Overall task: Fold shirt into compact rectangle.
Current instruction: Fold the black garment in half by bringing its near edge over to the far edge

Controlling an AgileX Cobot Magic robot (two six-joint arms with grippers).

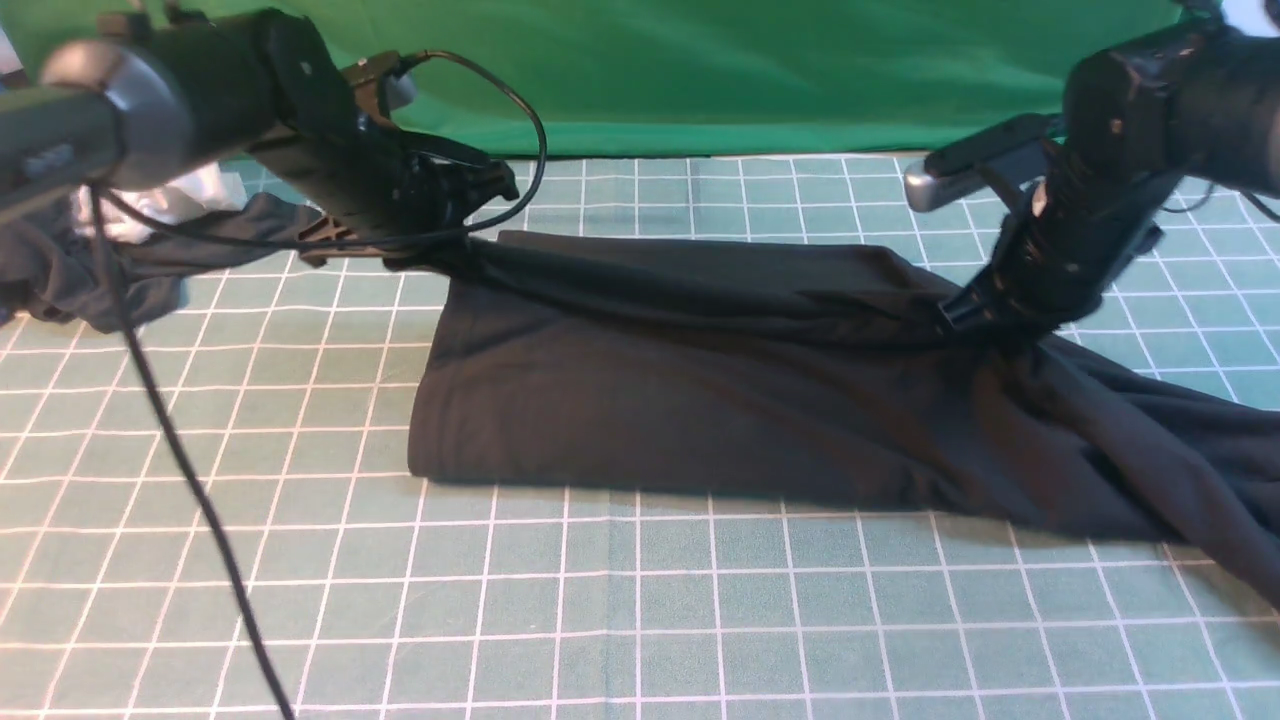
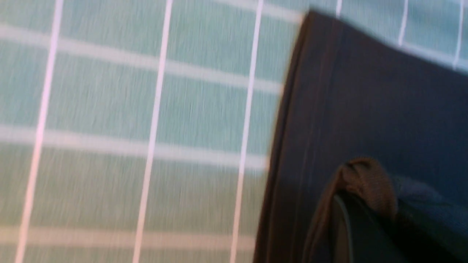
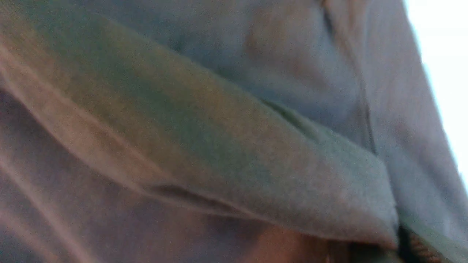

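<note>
- Plainly, the shirt [image 1: 700,380] is lying across the middle of the table mat [image 1: 640,620]. It is a soft black knit folded into a long, thick slab, with a blunt, squarish end pointing toward 9 o'clock and a rumpled, twisting tail spilling off toward 4 o'clock.
- The left gripper [image 1: 440,235] is clenching the shirt's far corner, at about 10 o'clock of the slab, and pulling the cloth up into a small taut peak.
- From the left wrist camera, a fold of the knit is draping over one dark, smooth finger [image 2: 351,226], and the shirt's edge is showing as thin stacked layers.
- The right gripper [image 1: 985,310] is pinching a gathered bunch of the shirt at about 2 o'clock, with creases fanning out from its closed jaws.
- The right wrist camera is showing mostly blurred, fuzzy folds of the same knit.
- The mat is looking like flat teal cloth ruled with white grid lines, and a matte green backdrop [image 1: 750,70] is hanging at 12 o'clock.
- A smaller dark garment [image 1: 90,280] is sitting bunched at 9 o'clock with something pale and crumpled [image 1: 190,190] behind it. I cannot tell whether it is touching the shirt.
- A thin black cable [image 1: 200,500] is trailing from the left arm down toward 7 o'clock.
</note>
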